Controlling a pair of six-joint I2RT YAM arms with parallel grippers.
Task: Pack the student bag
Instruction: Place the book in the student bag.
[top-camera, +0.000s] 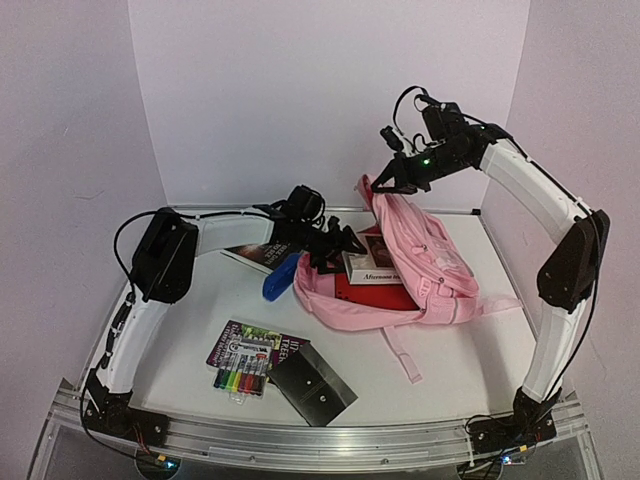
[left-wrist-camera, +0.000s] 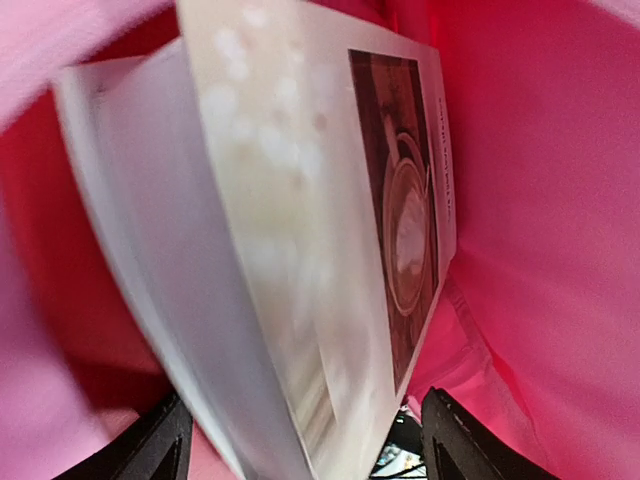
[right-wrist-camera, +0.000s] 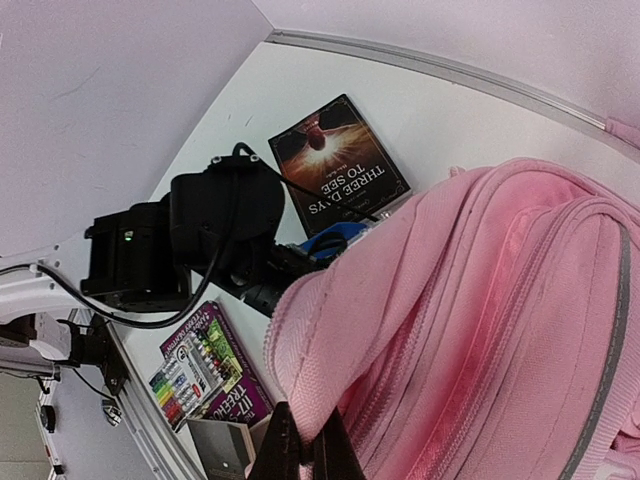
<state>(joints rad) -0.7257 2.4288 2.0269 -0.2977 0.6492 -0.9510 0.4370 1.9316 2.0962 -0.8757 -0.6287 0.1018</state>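
From above, a white tabletop (top-camera: 200, 310) stands boxed in by plain pale walls (top-camera: 300, 90), with a metal rail (top-camera: 330, 435) along the near edge. The student bag (top-camera: 430, 255), a large soft pink fabric backpack with pale trim, lies right of centre. Its upper rim is lifted off the surface by the right gripper (top-camera: 392, 182). The left gripper (top-camera: 345, 245) sits at the bag's open mouth with a white paperback book (top-camera: 385, 268). Near the front lie a purple book (top-camera: 250, 345), a pack of coloured markers (top-camera: 240, 375) and a dark grey notebook (top-camera: 315, 385).

The left wrist view is blurred. The paperback fills it, tilted, with pink lining all round. The black fingers (left-wrist-camera: 150, 450) sit against either side of the book, so they seem clamped on it.

From the right wrist, the right gripper's tips are pressed together on a fold of the pink fabric. Beyond the bag, a dark-covered book (right-wrist-camera: 340, 165) lies flat on the tabletop near the back corner, where the walls meet.
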